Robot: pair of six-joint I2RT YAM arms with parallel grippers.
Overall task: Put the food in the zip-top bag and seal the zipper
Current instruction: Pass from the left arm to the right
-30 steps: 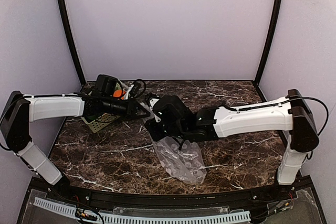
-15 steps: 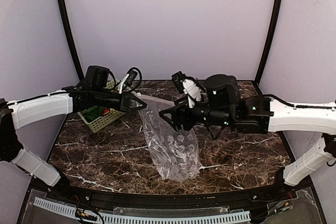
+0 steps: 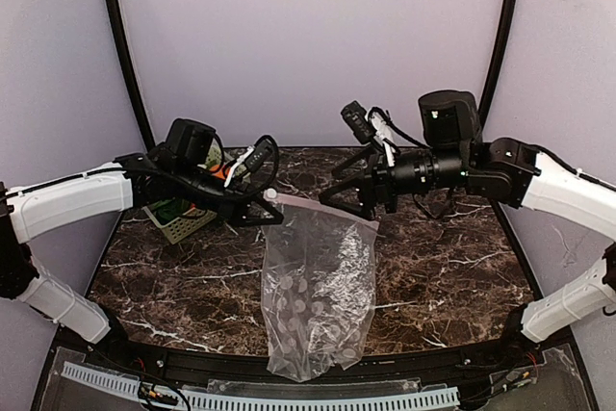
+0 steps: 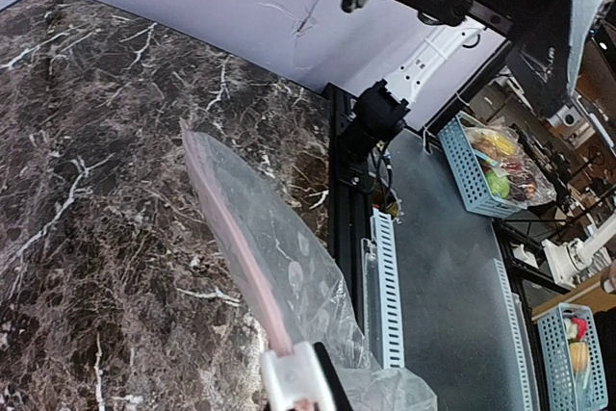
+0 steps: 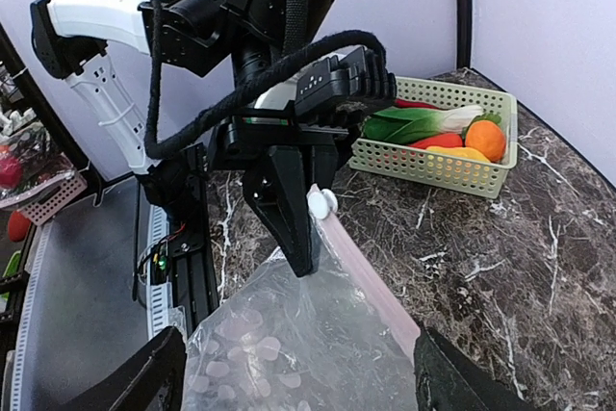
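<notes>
**Containers.** The pale green lattice plastic basket [image 5: 435,168] holds the toy food: a green-and-white leafy bok choy [image 5: 423,124], a red chili [image 5: 438,141], a round orange fruit [image 5: 485,140] and a yellow-orange piece [image 5: 464,154]. The clear, dot-printed plastic zip-top bag [image 3: 313,286] shows only its printed dots through the film.

**Position.** The bag hangs to the right of the basket and nearer the arm bases, mouth uppermost. Its lower end lies over the near edge of the dark marble table [image 3: 433,276]. The pink press-seal zipper [image 3: 327,211] runs straight away from the basket, sloping slightly down.

**Tools.** The left gripper [image 3: 262,201], just beside the basket, is pinched on the zipper's basket-side corner. The right gripper [image 3: 358,207] is at the zipper's far end. In the right wrist view its fingers [image 5: 462,387] stand wide apart, with the bag corner beside one of them. Whether that finger bears the corner cannot be told.

**Change.** Half a second earlier the right gripper was closer to the basket and the bag sagged, crumpled. Now the gripper is farther off, the zipper is drawn out and the bag hangs flat. The basket has not moved.
</notes>
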